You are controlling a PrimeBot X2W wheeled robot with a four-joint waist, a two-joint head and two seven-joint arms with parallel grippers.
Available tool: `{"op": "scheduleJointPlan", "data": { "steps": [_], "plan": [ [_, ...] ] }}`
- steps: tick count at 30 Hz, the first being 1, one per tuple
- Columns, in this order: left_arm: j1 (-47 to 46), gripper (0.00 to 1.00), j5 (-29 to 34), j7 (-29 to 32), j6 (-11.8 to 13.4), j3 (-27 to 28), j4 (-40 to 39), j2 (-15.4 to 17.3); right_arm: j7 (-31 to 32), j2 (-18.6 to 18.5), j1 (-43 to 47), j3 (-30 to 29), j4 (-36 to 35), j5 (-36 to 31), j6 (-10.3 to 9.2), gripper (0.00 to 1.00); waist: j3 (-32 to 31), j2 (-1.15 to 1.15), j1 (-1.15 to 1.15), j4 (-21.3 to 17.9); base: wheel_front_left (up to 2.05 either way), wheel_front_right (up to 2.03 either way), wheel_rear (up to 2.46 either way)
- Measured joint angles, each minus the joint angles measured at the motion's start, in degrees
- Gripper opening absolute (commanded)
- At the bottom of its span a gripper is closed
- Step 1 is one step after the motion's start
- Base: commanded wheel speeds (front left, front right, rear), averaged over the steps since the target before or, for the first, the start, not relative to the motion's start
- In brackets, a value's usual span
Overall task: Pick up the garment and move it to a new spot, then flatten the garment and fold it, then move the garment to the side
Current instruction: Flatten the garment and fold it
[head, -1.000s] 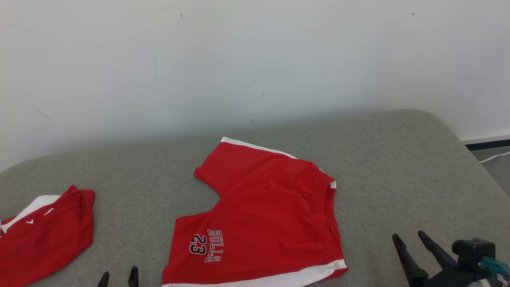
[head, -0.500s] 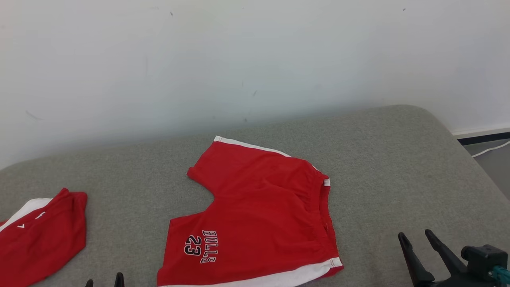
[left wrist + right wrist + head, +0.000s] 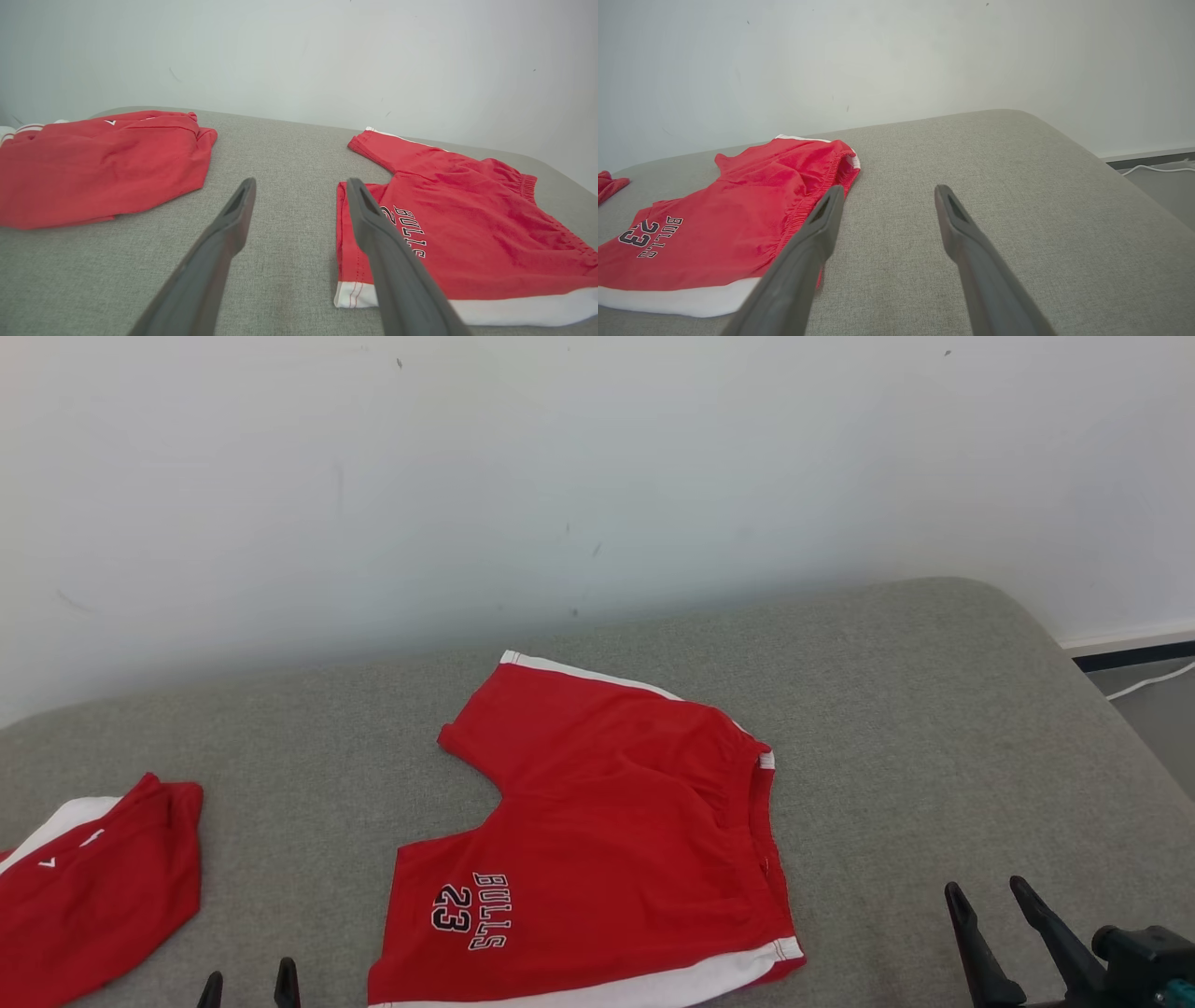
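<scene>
While my head camera drifted a little, the red shorts (image 3: 616,831) stayed flat on the worktop (image 3: 915,709) between my left tool (image 3: 248,975) and right tool (image 3: 983,889), both spread wide and empty, so folding remained undone.

I see the shorts (image 3: 607,840) lying flat in the middle of the bed (image 3: 934,709), with the waist to the right and the legs to the left. The other clothes (image 3: 93,896) lie on the bed far to the left, well apart from the shorts. My left pincer (image 3: 249,973) is close to me, between the two, just left of the shorts. My right pincer (image 3: 986,887) is close to me on the right, beside the waist. The wall (image 3: 597,476) stands behind the bed. A cord (image 3: 1144,683) lies on the floor (image 3: 1158,737) past the bed's right end.
</scene>
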Motion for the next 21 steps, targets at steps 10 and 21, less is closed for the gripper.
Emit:
{"op": "scheduleJointPlan", "data": {
  "steps": [10,21],
  "plan": [
    [0.8,1.0,3.8,1.8,0.0,0.0,-0.2,-0.3,-0.1,0.6,1.0,-0.4,-0.2,-2.6,0.0,1.0,0.2,0.0,0.0,0.5,0.0,0.0,0.0],
    [1.0,1.0,6.3,4.5,0.0,0.4,-0.6,-0.6,0.3,0.6,1.1,-0.6,-0.9,-4.6,0.0,1.0,-0.1,0.0,0.0,0.8,0.0,0.0,0.0]
  ]
}}
